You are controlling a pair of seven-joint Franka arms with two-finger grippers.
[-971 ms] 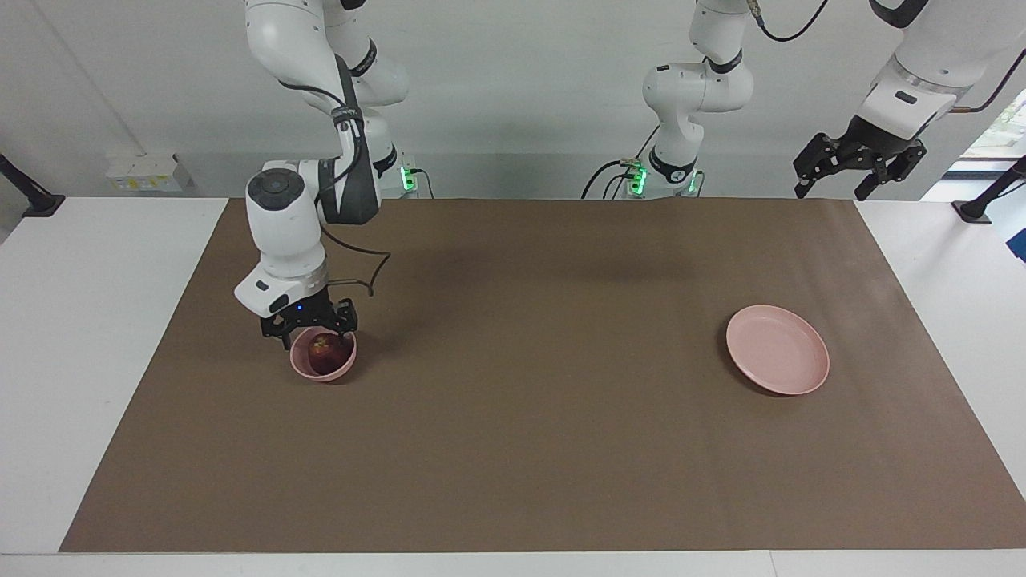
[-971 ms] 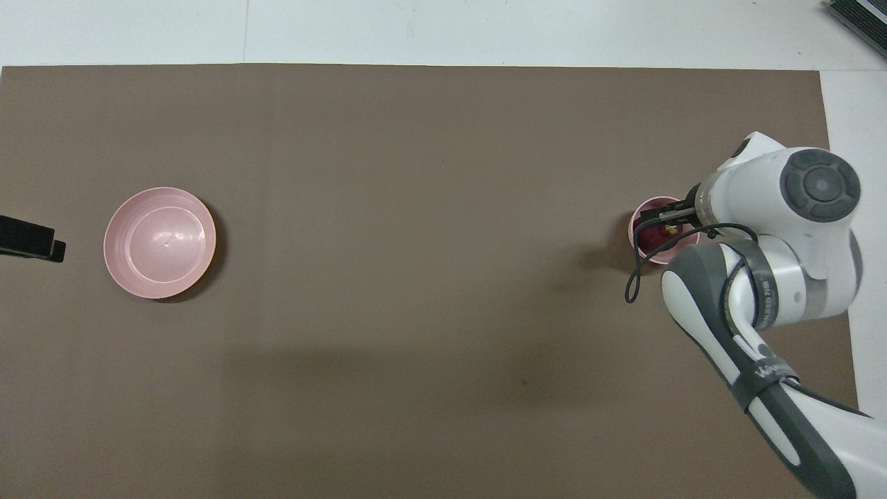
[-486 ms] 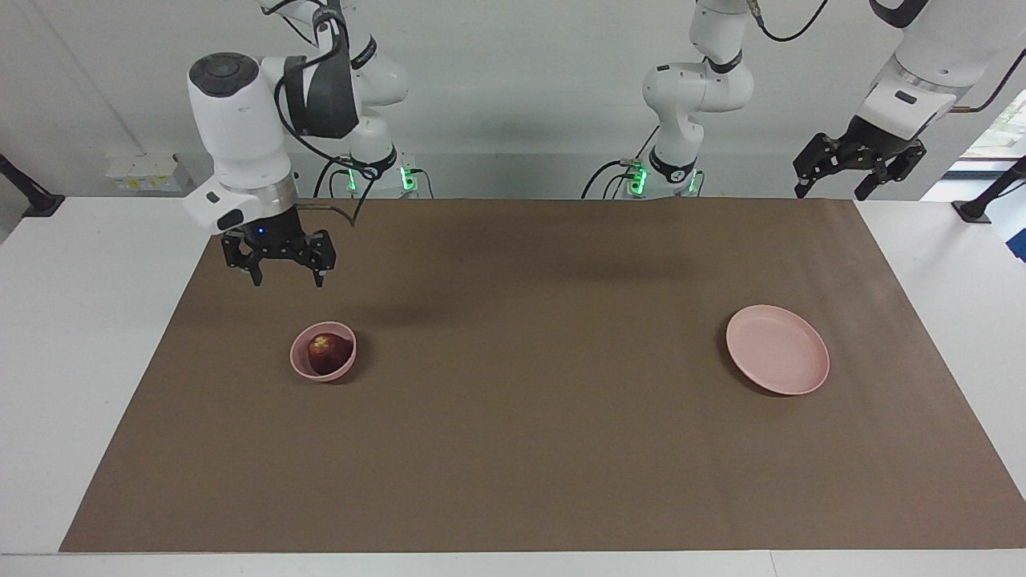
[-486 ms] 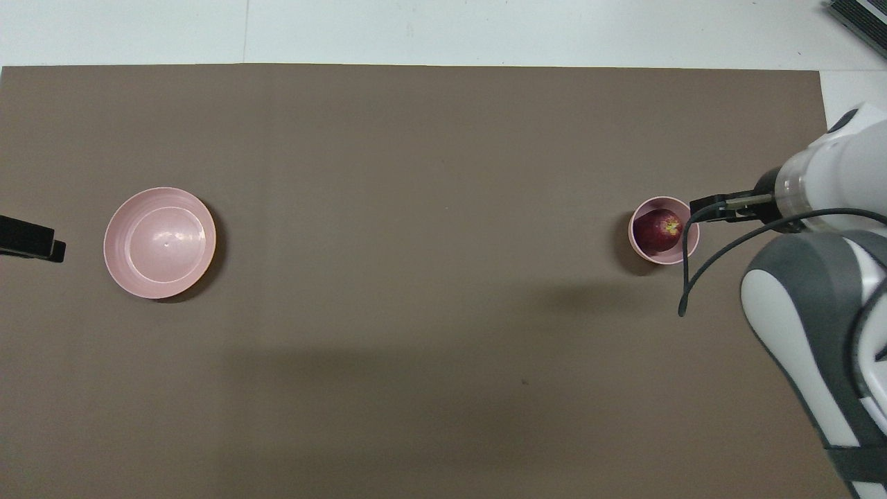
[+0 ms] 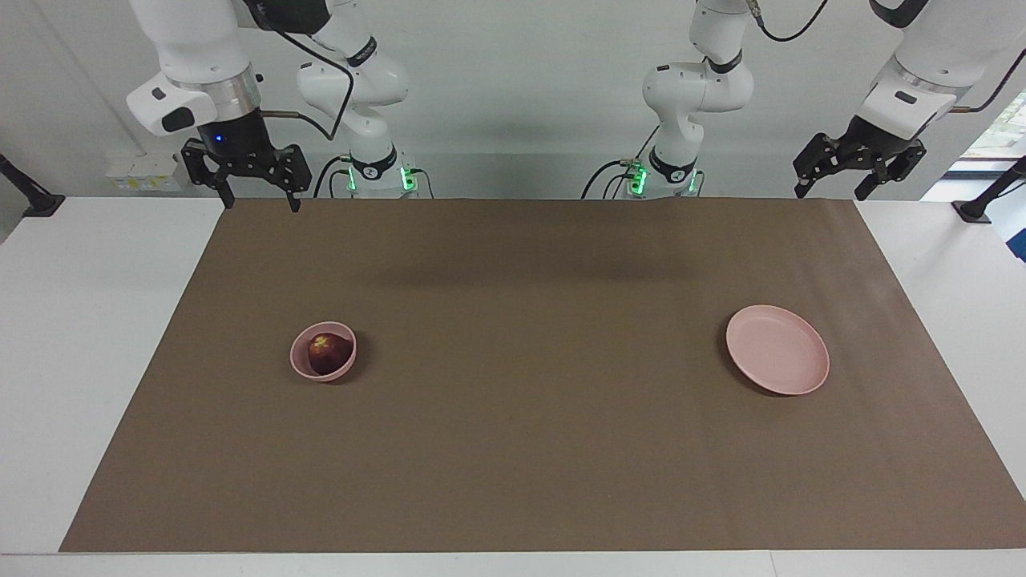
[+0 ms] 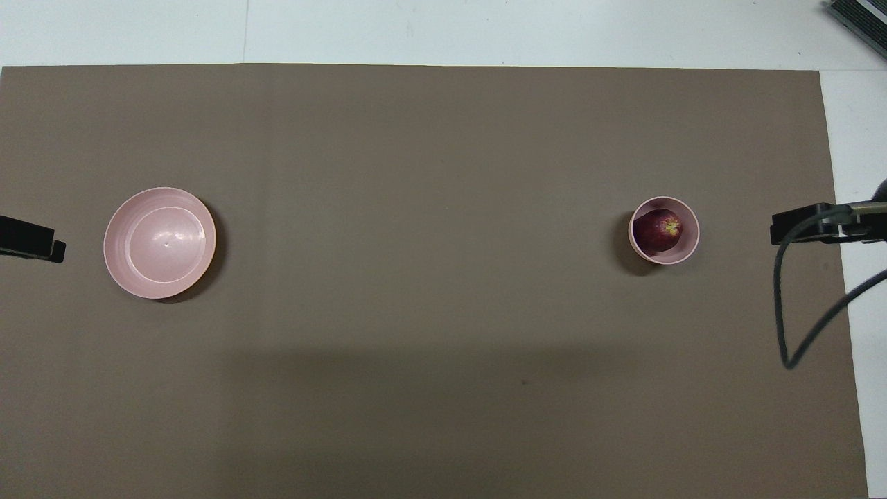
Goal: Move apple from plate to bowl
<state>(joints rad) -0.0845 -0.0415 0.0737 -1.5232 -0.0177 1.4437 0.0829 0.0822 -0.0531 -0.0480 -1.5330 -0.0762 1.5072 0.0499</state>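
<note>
The dark red apple (image 5: 323, 351) with its yellowish patch lies in the small deep pink bowl (image 5: 321, 375) toward the right arm's end of the table; both also show in the overhead view, the apple (image 6: 658, 230) inside the bowl (image 6: 664, 262). The wide flat pink plate (image 5: 777, 350) lies bare toward the left arm's end and also shows in the overhead view (image 6: 159, 242). My right gripper (image 5: 260, 199) hangs open and empty, high over the mat's edge by the robots. My left gripper (image 5: 832, 191) waits open and empty, high over the table's left-arm end.
A brown mat (image 5: 513, 449) covers most of the white table (image 5: 80, 361). A black cable (image 6: 786, 312) hangs from the right arm over the mat's edge.
My right gripper has risen from the bowl, leaving the apple in it, and drawn back up toward the robots' end. The left arm, bowl and plate have not moved.
</note>
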